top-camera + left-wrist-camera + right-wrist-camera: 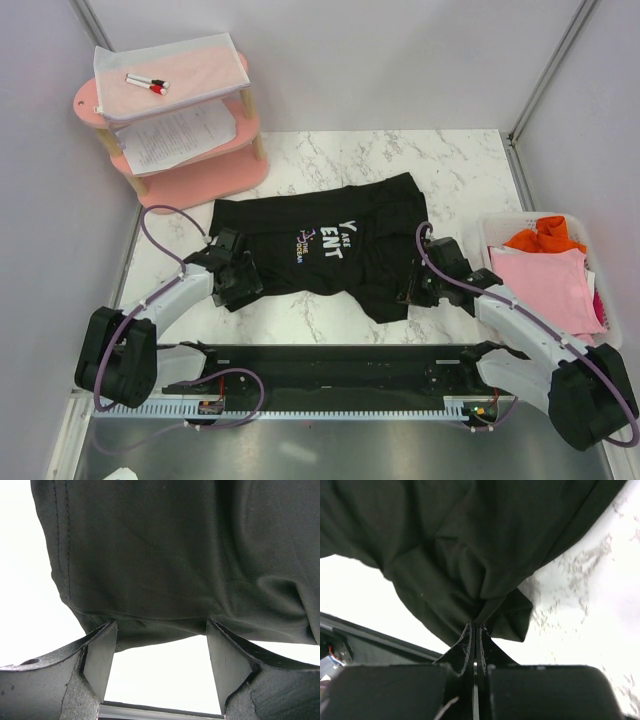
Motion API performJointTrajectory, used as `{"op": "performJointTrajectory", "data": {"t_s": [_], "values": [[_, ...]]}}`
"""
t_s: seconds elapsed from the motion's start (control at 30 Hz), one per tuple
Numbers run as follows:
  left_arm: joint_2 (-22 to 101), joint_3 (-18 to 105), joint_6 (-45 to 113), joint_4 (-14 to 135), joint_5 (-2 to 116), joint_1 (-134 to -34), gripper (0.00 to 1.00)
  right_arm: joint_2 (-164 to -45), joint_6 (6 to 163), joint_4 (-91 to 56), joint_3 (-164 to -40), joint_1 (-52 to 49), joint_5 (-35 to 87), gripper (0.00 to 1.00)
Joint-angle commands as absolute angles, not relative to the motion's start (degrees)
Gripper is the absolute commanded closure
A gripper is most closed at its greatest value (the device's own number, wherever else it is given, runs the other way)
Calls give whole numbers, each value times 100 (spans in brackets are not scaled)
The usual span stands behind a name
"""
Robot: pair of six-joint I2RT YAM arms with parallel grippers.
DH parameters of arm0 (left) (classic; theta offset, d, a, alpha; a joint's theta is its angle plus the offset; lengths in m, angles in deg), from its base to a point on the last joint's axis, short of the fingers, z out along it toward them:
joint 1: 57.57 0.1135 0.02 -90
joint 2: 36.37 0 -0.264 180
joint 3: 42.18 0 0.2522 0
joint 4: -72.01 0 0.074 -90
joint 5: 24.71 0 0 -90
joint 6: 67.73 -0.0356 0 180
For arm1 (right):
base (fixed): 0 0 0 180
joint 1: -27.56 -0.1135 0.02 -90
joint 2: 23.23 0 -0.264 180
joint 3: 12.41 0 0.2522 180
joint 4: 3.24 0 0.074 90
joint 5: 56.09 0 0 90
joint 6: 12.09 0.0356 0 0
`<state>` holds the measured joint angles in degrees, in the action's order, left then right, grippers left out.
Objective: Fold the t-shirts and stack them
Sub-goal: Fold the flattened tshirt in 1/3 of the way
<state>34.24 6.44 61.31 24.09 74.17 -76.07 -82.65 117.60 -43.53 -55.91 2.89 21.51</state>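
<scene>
The soft black cloth t-shirt (330, 245) with white chest lettering lay spread on the white marble-look table (450, 170). The right gripper (475, 630) was clenched on bunched cloth at the shirt's 4 o'clock corner, probably to lift it for folding. The left gripper (159, 627) stood released, jaws straddling the hem at 8 o'clock, seemingly poised to pinch.

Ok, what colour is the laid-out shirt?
The shirt is black with white lettering; top view shows it best.
</scene>
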Motion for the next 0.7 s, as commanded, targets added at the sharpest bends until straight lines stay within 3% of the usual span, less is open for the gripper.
{"op": "performJointTrajectory", "data": {"t_s": [0.0,0.27,0.37,0.43,0.47,0.53,0.57,0.67], "values": [[3482,657,6349,2467,7618,-7629,21,-7598,11694,-5231,-6140,242,2134,100],[3597,692,6349,2467,7706,-7655,22,-6893,11685,-6735,-6362,251,2205,98],[3597,709,6357,2467,7733,-7673,22,-6700,11711,-6912,-6125,251,2301,76],[3597,709,6349,2476,7759,-7673,22,-6542,11729,-6834,-6028,251,2450,70],[3597,709,6349,2476,7750,-7681,22,-6524,11720,-6781,-6010,242,2529,61],[3597,709,6331,2476,7750,-7699,22,-6611,11703,-6658,-6036,242,2688,52],[3597,709,6340,2476,7759,-7717,22,-6708,11685,-6622,-6063,242,2705,42],[3588,727,6322,2476,7759,-7743,22,-6744,11580,-6622,-6168,242,2793,37]]}}
